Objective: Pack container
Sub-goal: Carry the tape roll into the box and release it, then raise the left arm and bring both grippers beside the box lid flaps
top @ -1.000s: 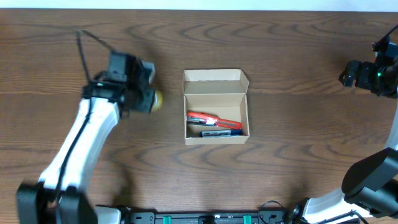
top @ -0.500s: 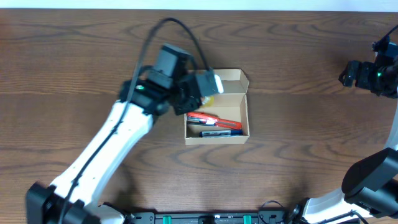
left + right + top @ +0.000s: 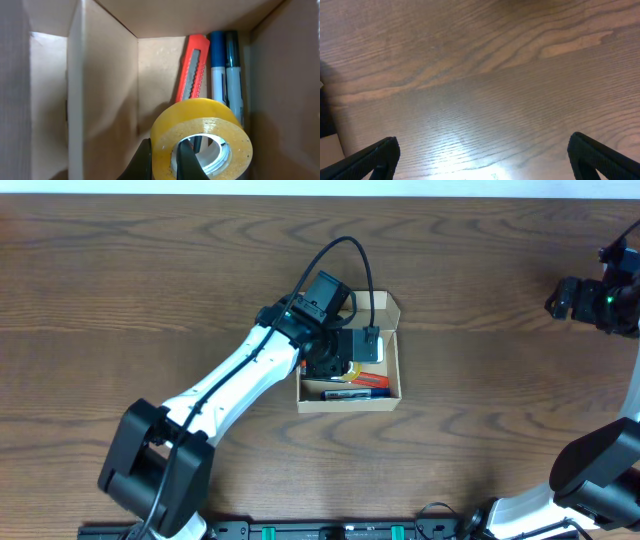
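Observation:
The container (image 3: 394,370) is a small tan cardboard box, its flap lid (image 3: 346,302) open toward the far side. My left gripper (image 3: 345,358) hangs over its open top, shut on the wall of a yellow tape roll (image 3: 209,121). One finger (image 3: 143,161) is outside the roll and the other is inside its core. In the left wrist view the roll sits between the box walls (image 3: 104,90), above a red box cutter (image 3: 195,64) and two markers (image 3: 218,65). My right gripper (image 3: 563,298) is far off at the table's right edge, open over bare wood (image 3: 482,150).
In the overhead view the left arm crosses the table from the front left to the box. The red cutter (image 3: 372,380) and a blue marker (image 3: 346,393) show in the box's near half. Dark wooden table (image 3: 480,400) surrounds the box.
My left arm has swung right from the table's left side, carrying the yellow tape roll to above and into the box opening. The right arm has not moved.

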